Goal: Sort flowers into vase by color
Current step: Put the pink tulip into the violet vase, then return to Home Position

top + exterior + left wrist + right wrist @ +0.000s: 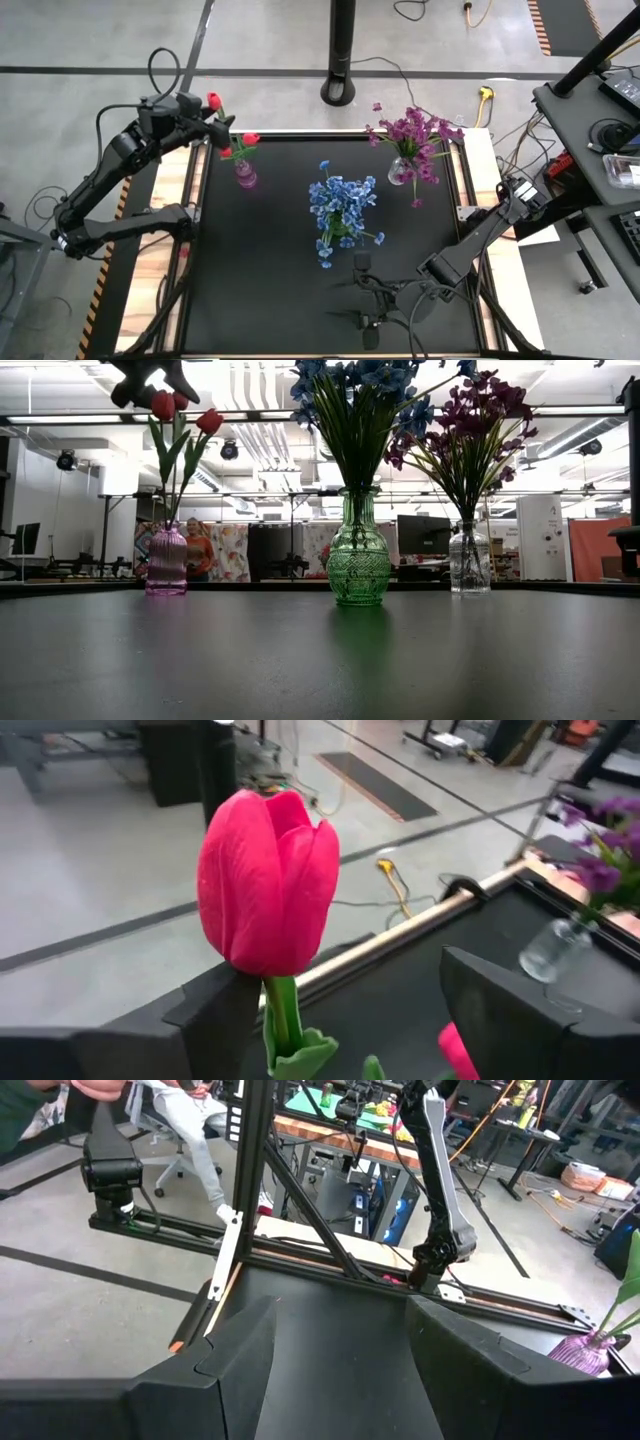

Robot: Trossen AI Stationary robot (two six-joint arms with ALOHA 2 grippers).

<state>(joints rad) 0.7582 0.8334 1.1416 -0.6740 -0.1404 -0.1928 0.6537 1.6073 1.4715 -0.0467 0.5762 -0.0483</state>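
Observation:
A red tulip [268,885] stands between the wide-apart fingers of my open left gripper [350,1020], near the table's far left corner [222,120]. The gripper [150,390] is just under that bud [163,405]. Its stem runs down into the pink vase [245,176], where two more red tulips [251,138] stand. Blue blooms [340,205] fill the green vase [358,565] mid-table. Purple sprays [412,135] stand in the clear vase [469,560] at the far right. My right gripper [340,1370] waits open, low near the table's near edge [345,300]. My left gripper stands open around the red tulip just under its bud. The green stem [283,1015] runs close beside one finger [225,1020], and I cannot tell whether it touches. The other finger [500,1010] is well apart from it.
The black mat [270,280] lies bare on the near left. Wooden side strips [150,260] flank it. A dark pole base [340,90] stands beyond the far edge. A person [197,550] shows far off in the room behind the table.

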